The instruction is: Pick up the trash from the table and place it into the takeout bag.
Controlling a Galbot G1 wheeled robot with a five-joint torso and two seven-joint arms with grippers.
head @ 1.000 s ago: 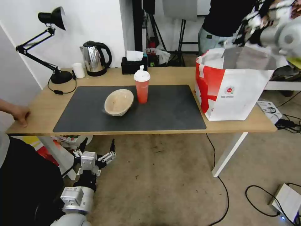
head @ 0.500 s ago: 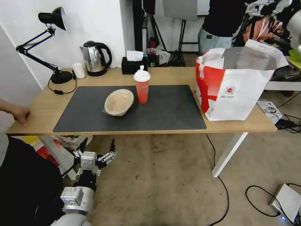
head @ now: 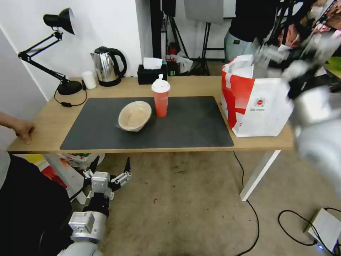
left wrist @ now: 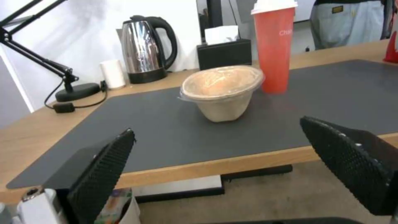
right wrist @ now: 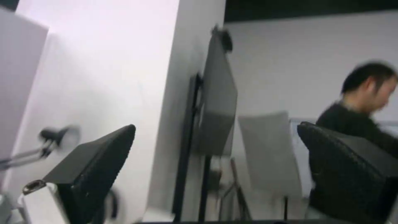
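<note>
Long light-wood table (head: 53,121) with dark grey mat (head: 191,124). Boxy white takeout bag with red panel (head: 259,106) upright at the table's right end. Beige paper bowl (head: 135,115) mid-mat, tilted; red cup with white lid (head: 161,97) upright just beside it, bag-side.

Left gripper (head: 110,172) parked in front of the table's front edge, released, empty; bowl ahead, nearer than cup. Right gripper (right wrist: 215,174) spread wide, empty, raised near the bag.

Left wrist view only: clear film over bowl (left wrist: 222,91).

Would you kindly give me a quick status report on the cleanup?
Left gripper open, parked in front of table edge. Right gripper open, raised by takeout bag. Paper bowl and red cup on mat. Nothing in the way.
</note>
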